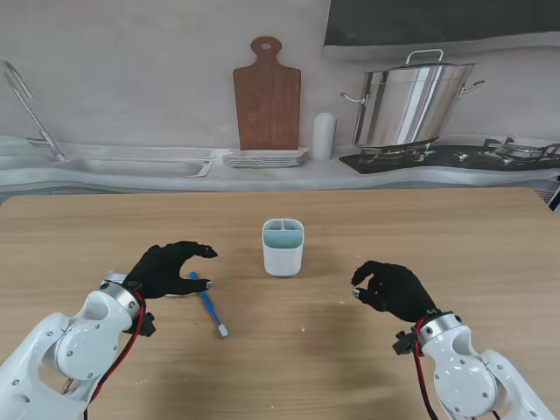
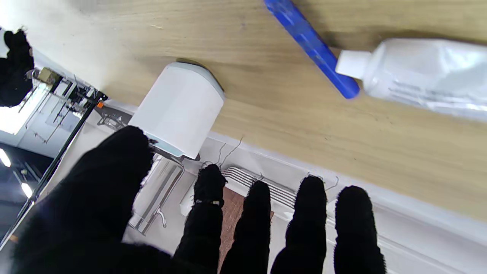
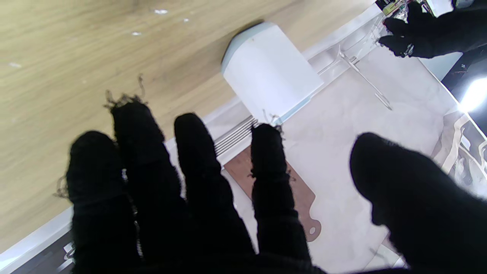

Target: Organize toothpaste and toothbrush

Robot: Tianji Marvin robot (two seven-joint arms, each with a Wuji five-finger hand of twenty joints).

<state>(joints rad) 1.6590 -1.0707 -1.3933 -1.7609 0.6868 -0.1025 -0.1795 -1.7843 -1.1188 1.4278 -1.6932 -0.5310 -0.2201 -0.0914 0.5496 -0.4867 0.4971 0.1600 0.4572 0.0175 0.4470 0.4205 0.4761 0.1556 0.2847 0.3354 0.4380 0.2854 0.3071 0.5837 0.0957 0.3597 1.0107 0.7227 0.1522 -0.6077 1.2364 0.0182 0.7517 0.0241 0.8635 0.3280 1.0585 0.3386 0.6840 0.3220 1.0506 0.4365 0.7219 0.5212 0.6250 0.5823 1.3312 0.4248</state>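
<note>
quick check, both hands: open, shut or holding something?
Left hand: open, holds nothing, over the toothpaste and toothbrush.
Right hand: mostly shut, holds nothing.

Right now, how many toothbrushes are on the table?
1. The blue toothbrush lies on the table by the left hand, beside the toothpaste. The holder looks empty.

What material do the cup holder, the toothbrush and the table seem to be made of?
Cup holder: probably matte white plastic, smooth walls with no glare. Toothbrush: blue handle, likely glossy plastic; it catches light in the left wrist view. Table: wood grain shows, but whether solid wood or laminate cannot be told.
</note>
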